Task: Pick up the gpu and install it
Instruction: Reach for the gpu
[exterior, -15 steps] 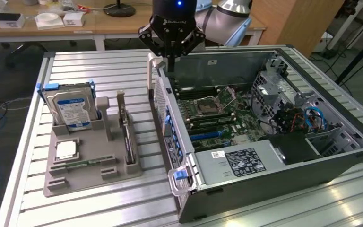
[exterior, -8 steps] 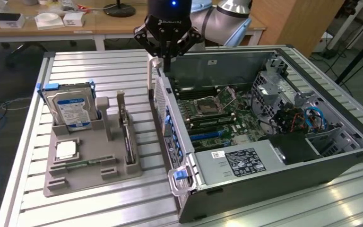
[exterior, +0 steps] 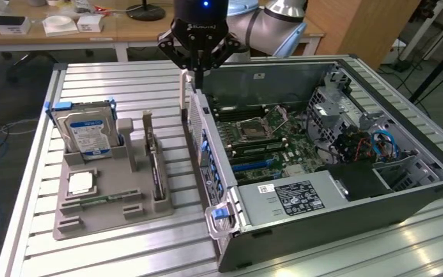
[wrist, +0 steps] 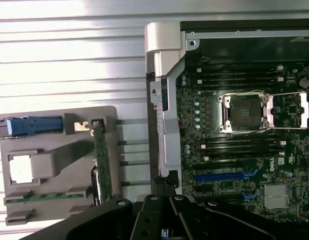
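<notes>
Plain silver with parallel ribbing on the surface point(exterior: 106, 86). Matte grey on the parts holder point(exterior: 102, 222). Silver with a blue-and-white label on the hard drive point(exterior: 89, 134), blue on its caddy point(exterior: 62, 106). Dark on the gpu point(exterior: 156, 170), green along its edge in the wrist view. Black on the gripper point(exterior: 198, 70) and computer case point(exterior: 345, 236); green on the motherboard point(exterior: 283, 141), blue on expansion slots point(wrist: 224, 176).
</notes>
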Tool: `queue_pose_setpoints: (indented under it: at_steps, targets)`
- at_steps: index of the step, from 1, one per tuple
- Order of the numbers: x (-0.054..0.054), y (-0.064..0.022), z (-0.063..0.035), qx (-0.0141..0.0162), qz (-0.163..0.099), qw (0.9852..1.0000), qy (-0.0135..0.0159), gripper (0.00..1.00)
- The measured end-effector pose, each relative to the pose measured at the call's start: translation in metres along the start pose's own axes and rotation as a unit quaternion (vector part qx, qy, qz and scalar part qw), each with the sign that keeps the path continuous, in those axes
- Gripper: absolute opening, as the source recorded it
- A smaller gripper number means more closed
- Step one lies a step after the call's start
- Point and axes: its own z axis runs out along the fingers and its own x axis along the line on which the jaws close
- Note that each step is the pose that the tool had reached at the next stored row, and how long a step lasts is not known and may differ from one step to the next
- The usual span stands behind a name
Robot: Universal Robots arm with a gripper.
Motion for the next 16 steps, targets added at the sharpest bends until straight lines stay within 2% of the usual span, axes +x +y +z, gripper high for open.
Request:
queue_pose_setpoints:
  at_steps: [14, 16]
  targets:
    - [0.013, -0.0009, -0.0003, 0.0000, 0.000, 1.0000, 0.0000, 0.11]
    - [0.017, -0.0012, -0.0004, 0.0000, 0.000, 1.0000, 0.0000, 0.11]
